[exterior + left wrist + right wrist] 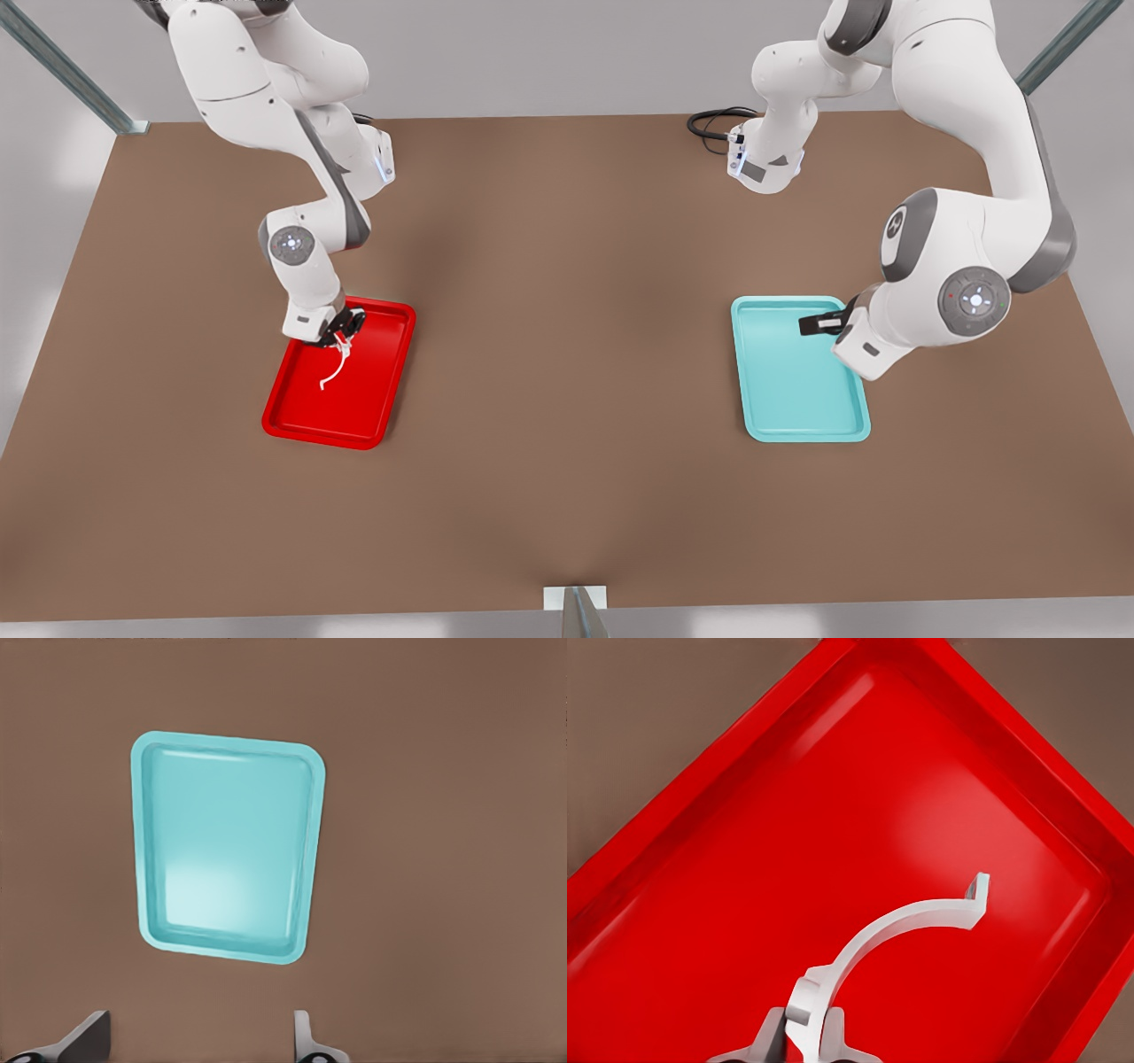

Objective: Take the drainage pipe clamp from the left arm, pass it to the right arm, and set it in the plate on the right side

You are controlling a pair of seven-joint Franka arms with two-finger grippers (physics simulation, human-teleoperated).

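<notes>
Hanging over the red plate (306,416), the right hand (344,330) grips the white clamp (335,368) by one tab, so next it should let go, while the left hand (819,325) waits released over the teal tray (802,425).

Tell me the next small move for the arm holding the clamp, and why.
Probably lower a little, then open. The right pincer grips the drainage pipe clamp by one end, hanging over the red plate. The left pincer waits open over the teal tray.
</notes>
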